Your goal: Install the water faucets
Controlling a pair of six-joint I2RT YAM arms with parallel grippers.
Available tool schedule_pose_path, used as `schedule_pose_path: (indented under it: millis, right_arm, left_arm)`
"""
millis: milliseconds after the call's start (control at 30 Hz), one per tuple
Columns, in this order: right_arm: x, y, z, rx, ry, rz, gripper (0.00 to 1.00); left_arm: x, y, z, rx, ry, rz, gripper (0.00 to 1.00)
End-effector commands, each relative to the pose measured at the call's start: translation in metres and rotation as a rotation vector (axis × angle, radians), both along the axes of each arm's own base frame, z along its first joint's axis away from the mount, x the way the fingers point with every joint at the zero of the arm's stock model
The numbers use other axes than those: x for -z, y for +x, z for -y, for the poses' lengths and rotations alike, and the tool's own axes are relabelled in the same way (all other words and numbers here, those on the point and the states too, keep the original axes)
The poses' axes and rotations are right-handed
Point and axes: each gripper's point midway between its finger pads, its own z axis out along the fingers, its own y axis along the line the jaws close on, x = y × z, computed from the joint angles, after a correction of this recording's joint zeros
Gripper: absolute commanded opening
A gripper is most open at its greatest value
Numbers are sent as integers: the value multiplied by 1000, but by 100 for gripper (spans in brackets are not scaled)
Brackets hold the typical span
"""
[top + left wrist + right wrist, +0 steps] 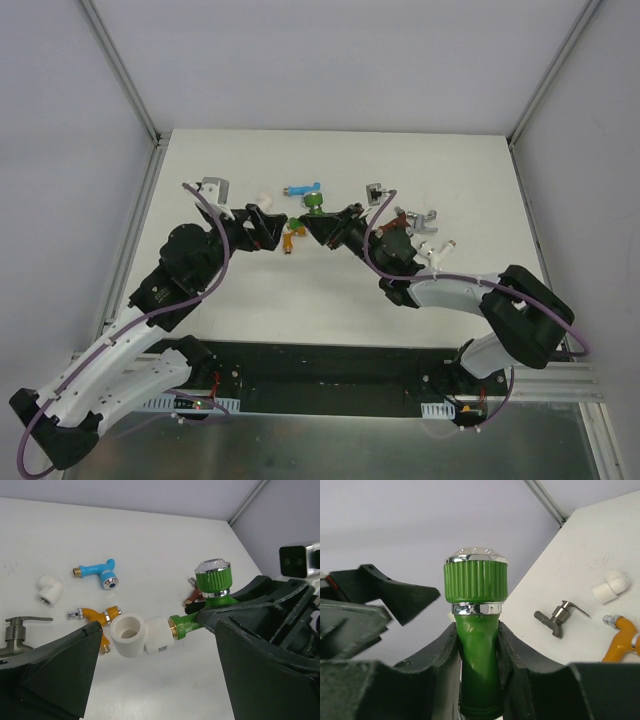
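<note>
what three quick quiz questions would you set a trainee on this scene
1. True or false: the right gripper is shut on the green faucet.
2. What sits on that faucet's threaded end? A) white elbow fitting B) a second faucet C) nothing
3. Fill in: the left gripper stands ___ on either side of the fitting, not touching it.
Key: 1 true; 2 A; 3 open
</note>
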Motion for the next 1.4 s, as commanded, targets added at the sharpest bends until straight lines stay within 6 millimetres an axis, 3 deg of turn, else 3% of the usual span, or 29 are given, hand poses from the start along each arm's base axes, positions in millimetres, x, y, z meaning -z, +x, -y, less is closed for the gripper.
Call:
schedule_pose_path:
  millis: [0, 100, 267, 533, 700, 933, 1167, 1367]
  right_arm:
    - [-61, -12, 20, -83, 183, 190, 0]
    - [-65, -7, 32, -97, 191, 197, 0]
    - [-79, -17, 51, -158, 177, 266, 0]
    - [-99, -41, 82, -234, 165, 350, 0]
    - [-108, -55, 86, -269, 157, 380, 0]
    - [-116, -62, 87, -291, 159, 408, 0]
    - [-115, -61, 86, -285, 151, 416, 0]
    - [-115, -59, 85, -277, 142, 420, 0]
  left_arm:
    - [-18, -7, 9, 56, -27, -35, 99]
    - [-19, -5, 8, 91, -24, -9, 99]
    - [-24, -2, 10, 184, -72, 51, 99]
    - [-29, -23, 38, 459, 13, 239, 99]
    - [-31, -36, 56, 625, 51, 363, 99]
    - [-35, -34, 71, 712, 61, 505, 98]
    - [-37, -35, 88, 792, 27, 499, 88]
    - [-40, -41, 90, 802, -14, 506, 89]
